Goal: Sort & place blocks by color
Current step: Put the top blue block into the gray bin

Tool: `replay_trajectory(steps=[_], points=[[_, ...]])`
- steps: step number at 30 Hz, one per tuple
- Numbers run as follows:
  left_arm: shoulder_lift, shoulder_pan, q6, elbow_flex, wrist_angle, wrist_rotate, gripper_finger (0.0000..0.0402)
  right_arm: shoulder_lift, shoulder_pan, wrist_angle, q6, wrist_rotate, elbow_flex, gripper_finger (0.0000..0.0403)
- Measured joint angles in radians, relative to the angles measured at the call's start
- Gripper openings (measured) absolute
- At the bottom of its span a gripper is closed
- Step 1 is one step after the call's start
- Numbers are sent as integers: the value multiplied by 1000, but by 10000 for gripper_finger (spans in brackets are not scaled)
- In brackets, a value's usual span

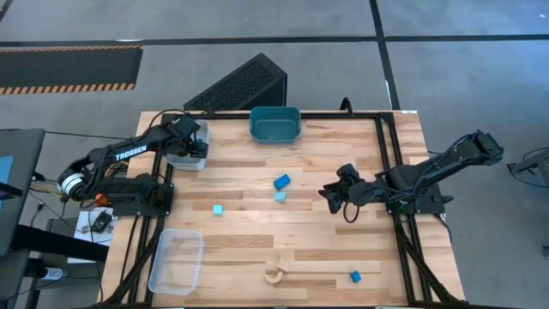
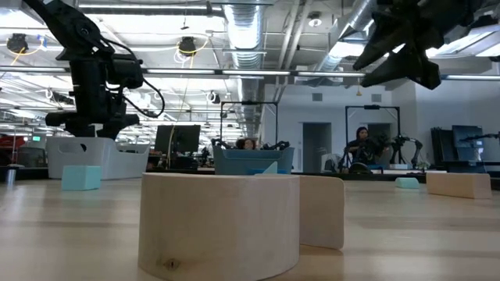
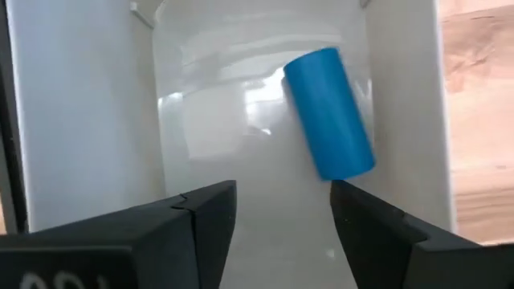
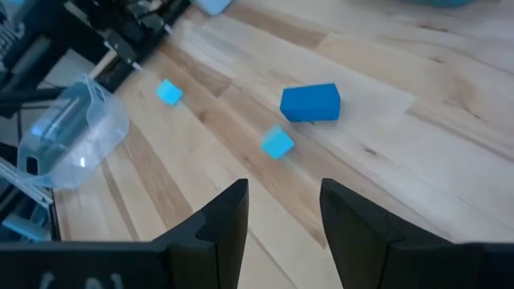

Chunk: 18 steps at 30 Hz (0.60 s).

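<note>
Block: smooth blue plastic cylinder [image 3: 329, 112], lying tilted in clear plastic tray [image 3: 96, 120].
Left gripper [image 3: 281, 213]: released, above it.

my high camera looks straight down on the whole table [image 1: 257, 172]. my low one sits at tabletop height, facing level into the room, very near the wooden arch block [image 2: 219, 226]. my left wrist camera peers closely into a clear tray [image 3: 88, 112]. my right wrist camera faces the blue block [image 4: 310, 103], shared with the high view.
</note>
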Motion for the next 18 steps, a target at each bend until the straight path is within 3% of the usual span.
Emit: replay_trajectory(steps=[9,18], points=[[-102,-46,-14,63,23,-31,196,-25,-1,-84,-2,-27,1,177],[-186,-186,15,68,365,-33,197,-18,-18,-164,-3,-26,0,177]])
